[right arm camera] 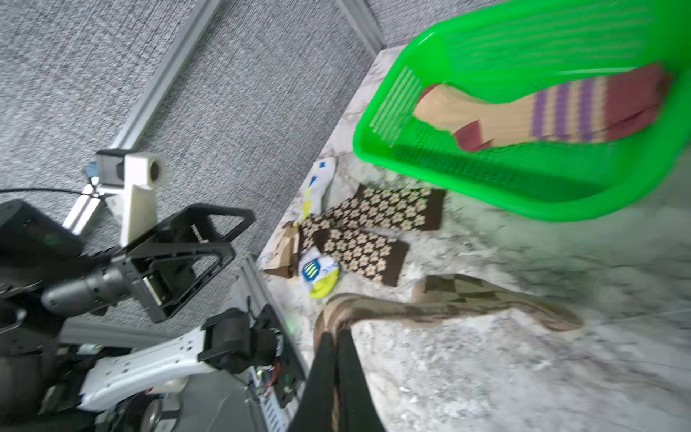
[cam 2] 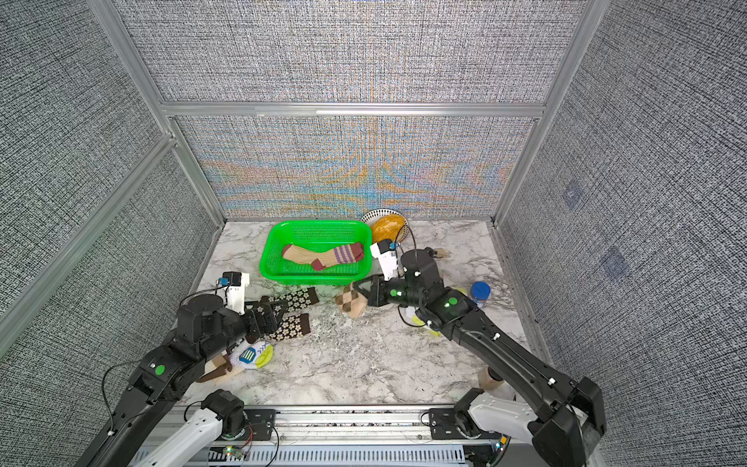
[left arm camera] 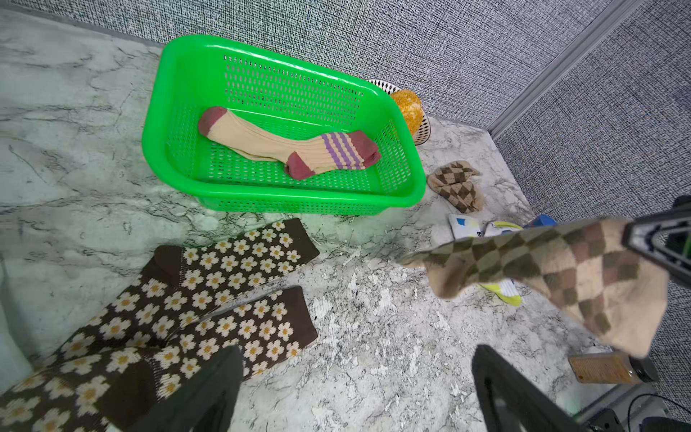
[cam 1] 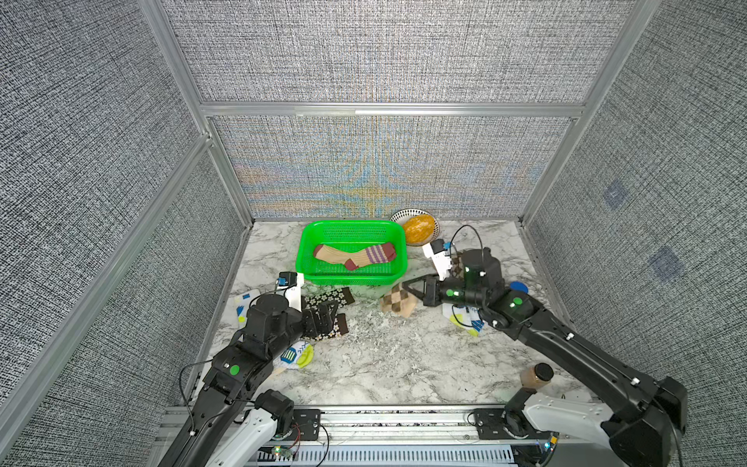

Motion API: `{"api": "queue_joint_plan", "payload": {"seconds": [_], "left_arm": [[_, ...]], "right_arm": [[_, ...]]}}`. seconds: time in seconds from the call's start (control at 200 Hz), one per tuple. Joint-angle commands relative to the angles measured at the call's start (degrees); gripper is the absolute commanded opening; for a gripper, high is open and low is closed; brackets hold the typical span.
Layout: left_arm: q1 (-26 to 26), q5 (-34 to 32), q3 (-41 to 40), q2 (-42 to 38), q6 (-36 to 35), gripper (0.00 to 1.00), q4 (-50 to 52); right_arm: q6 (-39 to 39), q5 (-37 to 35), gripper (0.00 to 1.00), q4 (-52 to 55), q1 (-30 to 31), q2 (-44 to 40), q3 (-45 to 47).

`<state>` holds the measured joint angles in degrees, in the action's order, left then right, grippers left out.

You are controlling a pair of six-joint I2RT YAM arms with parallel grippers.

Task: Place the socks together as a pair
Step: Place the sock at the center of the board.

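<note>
count: two flowered socks (left arm camera: 239, 258), two checked socks (left arm camera: 458, 185), one green basket (left arm camera: 299, 194).

The basket (cam 1: 347, 279) is glossy green plastic with perforated walls. The desk (cam 1: 404, 364) is a smooth marble-pattern surface with a slight sheen (its pale flecked patches look rougher). The peach striped socks (cam 1: 355, 256) are matt ribbed knit. The diamond-check sock (left arm camera: 542, 269) is fuzzy knit, and the flowered socks (left arm camera: 232, 262) are fine matt knit. The enclosure walls (cam 1: 384, 52) are coarse woven cloth framed by brushed metal rails (cam 1: 388, 109).
</note>
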<state>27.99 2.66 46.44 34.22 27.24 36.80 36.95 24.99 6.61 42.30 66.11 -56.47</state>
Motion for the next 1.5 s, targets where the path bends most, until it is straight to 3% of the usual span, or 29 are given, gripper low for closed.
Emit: {"api": "queue_joint_plan", "payload": {"seconds": [0.0,0.155,0.405,0.5,0.685,0.946,1.406,1.466,1.491], "left_arm": [[0.05,-1.97,1.06,-0.68,-1.45,0.98,3.33],[-0.02,-3.56,2.54,-1.16,-1.62,0.98,5.31],[-0.03,-10.32,5.64,-4.84,-0.19,0.98,9.33],[0.03,-11.76,6.80,-5.74,-0.17,0.98,11.18],[0.00,-7.52,4.83,-3.21,0.21,0.95,9.24],[1.11,-1.86,-3.94,0.35,4.52,0.91,0.30],[15.92,-7.29,-11.54,12.00,8.07,0.90,-10.93],[18.03,-7.47,-11.47,14.71,8.34,0.90,-12.34],[18.80,-7.71,-11.54,15.77,8.56,0.90,-12.96]], "right_arm": [[4.44,-0.48,0.00,-7.11,5.96,2.64,-1.28],[-3.44,1.15,0.00,-2.12,7.39,11.09,-10.42],[-7.48,15.79,0.00,-1.02,7.27,26.17,-24.54],[-8.23,18.12,0.00,-2.72,7.33,26.08,-21.23],[-11.40,25.11,0.00,-4.89,3.76,21.35,-4.59],[-22.74,13.97,0.00,11.94,-8.73,23.55,7.15],[-31.36,-6.52,0.00,26.11,-17.49,28.01,2.44],[-31.49,-9.89,0.08,26.23,-17.98,28.87,0.93],[-31.73,-10.00,0.16,26.05,-18.18,29.18,0.28]]}}
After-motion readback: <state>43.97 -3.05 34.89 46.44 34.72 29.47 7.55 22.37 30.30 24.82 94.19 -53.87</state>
